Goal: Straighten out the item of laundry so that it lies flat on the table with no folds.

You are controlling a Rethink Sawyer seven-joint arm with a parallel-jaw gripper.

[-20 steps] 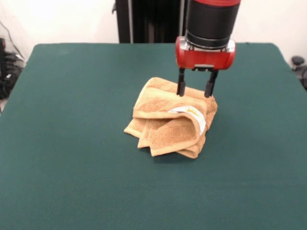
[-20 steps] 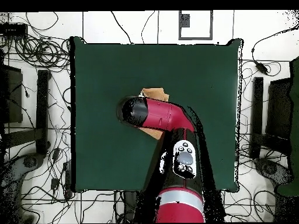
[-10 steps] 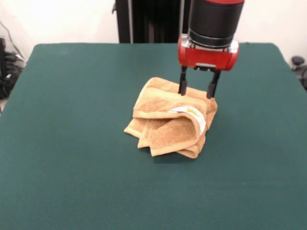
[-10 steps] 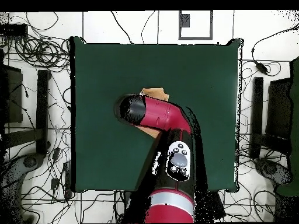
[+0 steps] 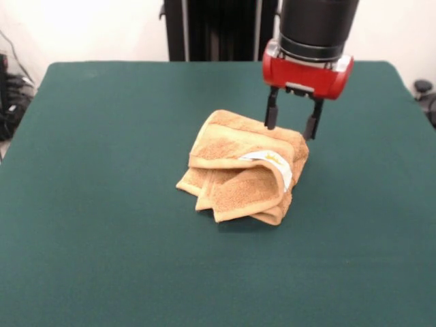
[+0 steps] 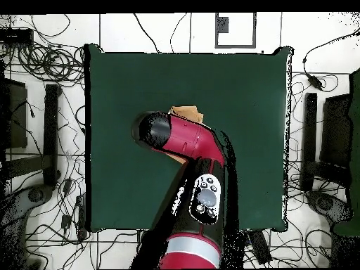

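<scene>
Towel: the orange-tan towel [image 5: 242, 167] lies bunched in a folded heap near the middle of the worktop [image 5: 102, 204], several layers stacked, with folded edges and corners sticking out toward the front-left of the heap in the front view
Tag: a white tag [image 5: 276, 165] curls over the upper fold on the heap's right side in the front view
Hand: the hand [image 5: 292, 126] points straight down from its red housing, its two dark fingers [image 5: 271, 117] spread apart with nothing between them
Towel relative to hand: in the front view the heap sits below and mostly to the left of the hand; the fingertips stand at the heap's far right edge, one over the top fold and the other at the outer corner; whether they touch the cloth cannot be told
Overhead view: the red and black arm [image 6: 184, 140] covers most of the towel [image 6: 185, 112]; only a tan patch shows beyond the arm's far side and a sliver on its near side, and the hand itself is hidden under the arm
Worktop: dark green cloth, bare around the heap on all sides
</scene>
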